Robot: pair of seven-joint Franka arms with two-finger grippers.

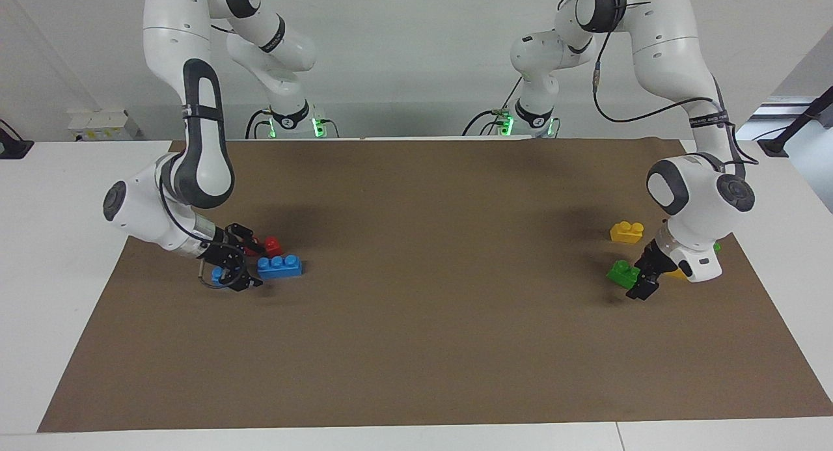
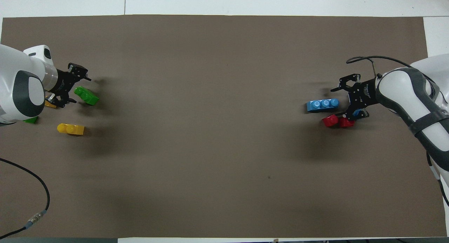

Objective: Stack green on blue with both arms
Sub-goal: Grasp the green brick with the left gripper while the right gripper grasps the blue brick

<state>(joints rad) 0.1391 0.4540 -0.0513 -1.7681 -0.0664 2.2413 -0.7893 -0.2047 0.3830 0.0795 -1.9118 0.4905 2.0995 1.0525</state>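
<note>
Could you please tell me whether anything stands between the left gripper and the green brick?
Nothing visible does. The left gripper, fingers open, sits right at one end of the small green two-stud plastic brick on the brown mat. A yellow two-stud plastic brick lies nearer the robots, out of the way.

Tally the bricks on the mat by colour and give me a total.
Green bricks: 2
Yellow bricks: 2
Blue bricks: 2
Red bricks: 2
Total: 8
</note>
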